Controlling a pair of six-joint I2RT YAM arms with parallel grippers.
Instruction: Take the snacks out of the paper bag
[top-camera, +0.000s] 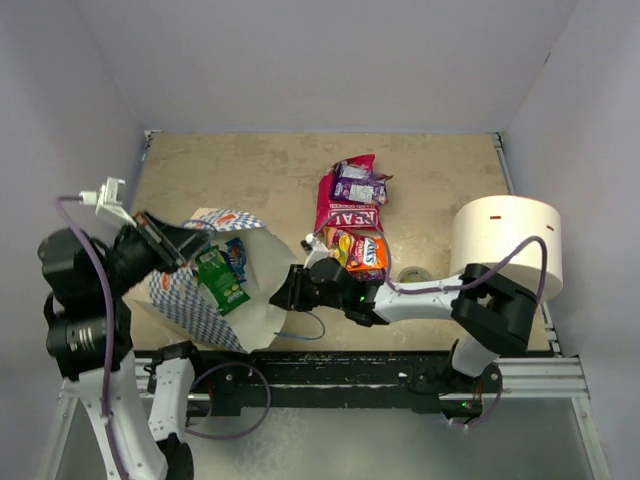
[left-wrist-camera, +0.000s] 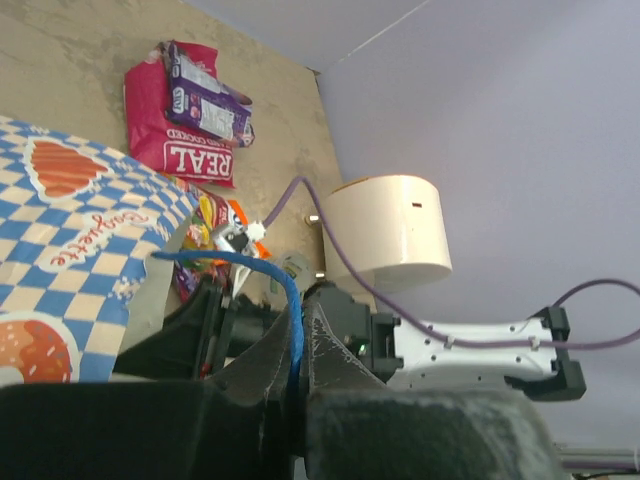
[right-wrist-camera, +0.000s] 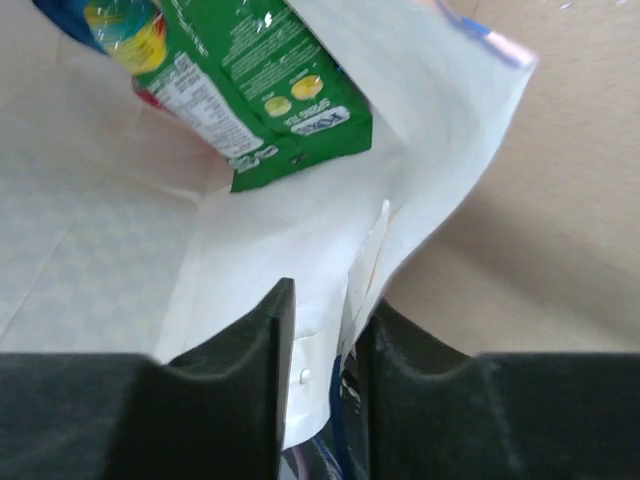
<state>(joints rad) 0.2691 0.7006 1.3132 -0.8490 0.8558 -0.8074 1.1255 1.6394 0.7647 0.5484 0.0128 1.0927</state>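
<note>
The paper bag (top-camera: 200, 305) lies on its side at the left, checkered outside, with its white mouth open to the right. A green packet (top-camera: 220, 280) and a blue packet (top-camera: 237, 256) lie inside it. My left gripper (top-camera: 172, 243) is shut on the bag's blue cord handle (left-wrist-camera: 285, 300). My right gripper (top-camera: 287, 290) is at the bag's mouth. In the right wrist view its jaws (right-wrist-camera: 325, 300) stand apart astride the white rim (right-wrist-camera: 330, 260), below the green packet (right-wrist-camera: 270, 90). A red-pink chip bag (top-camera: 345, 210), a purple packet (top-camera: 358, 185) and an orange packet (top-camera: 366, 255) lie on the table.
A big white cylinder roll (top-camera: 505, 245) stands at the right, behind my right arm. A small clear tape roll (top-camera: 412, 273) lies beside the orange packet. The second blue handle (top-camera: 312, 330) trails on the table near the front rail (top-camera: 400, 365).
</note>
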